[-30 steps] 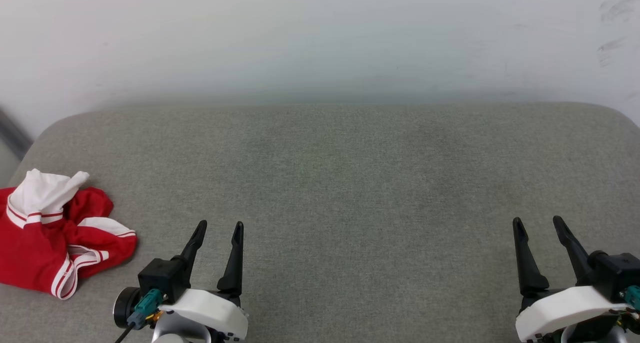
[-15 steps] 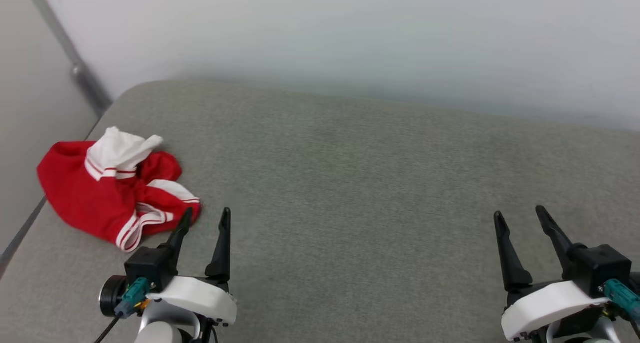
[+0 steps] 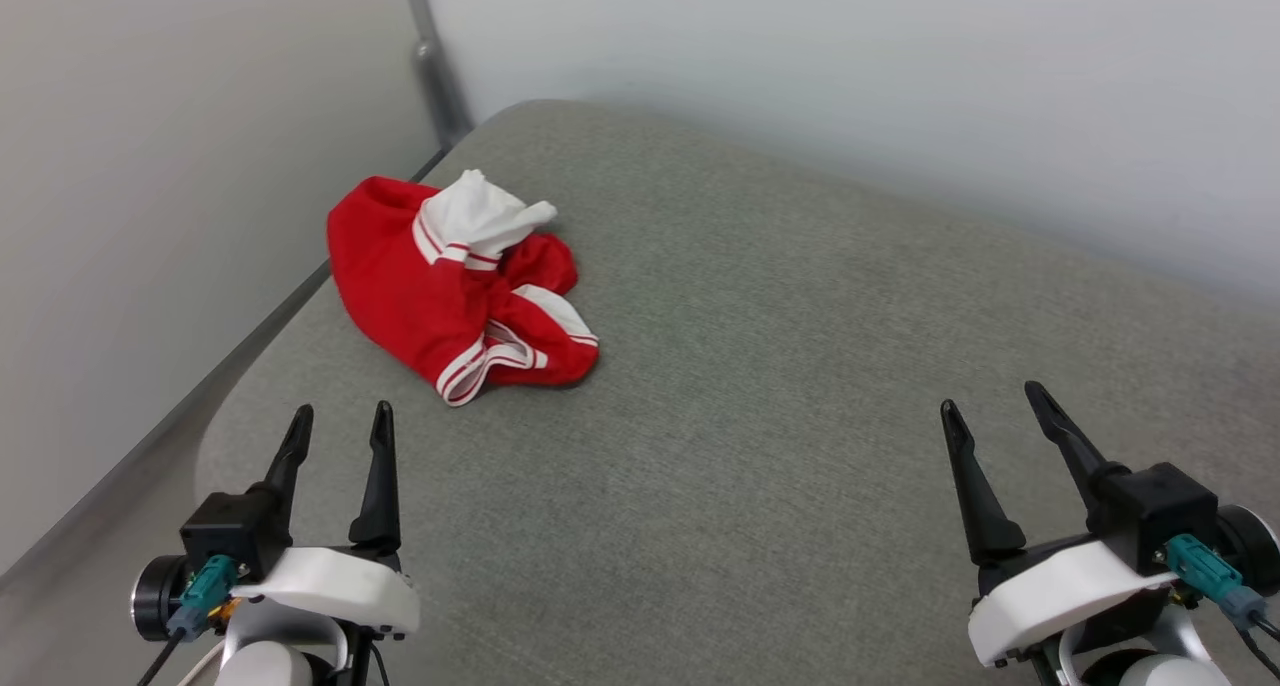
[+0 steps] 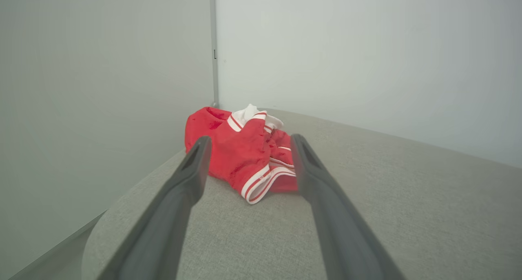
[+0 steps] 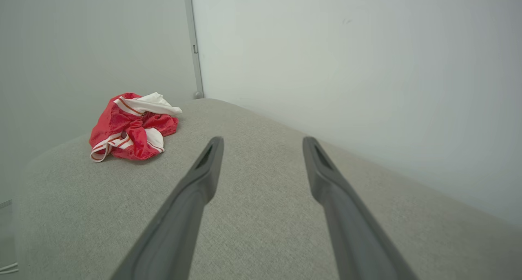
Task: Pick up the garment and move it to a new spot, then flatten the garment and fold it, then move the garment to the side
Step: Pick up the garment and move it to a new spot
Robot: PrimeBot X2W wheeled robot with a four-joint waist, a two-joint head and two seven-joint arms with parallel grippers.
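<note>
Hovering over the near part of the grey cushion (image 3: 760, 386), the left gripper (image 3: 341, 413) and right gripper (image 3: 988, 398) both have their fingers spread and empty, so I judge nothing begun yet: the shirt (image 3: 450, 296) lies crumpled in a red-and-white heap near the cushion's far left corner, with lifting, flattening and folding all left.

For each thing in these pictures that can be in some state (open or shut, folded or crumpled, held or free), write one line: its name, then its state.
garment: crumpled in a heap, not folded, lying free on the grey cushion near its far left corner.
left gripper: open, holding nothing, apart from the garment.
right gripper: open, holding nothing, far from the garment.
</note>
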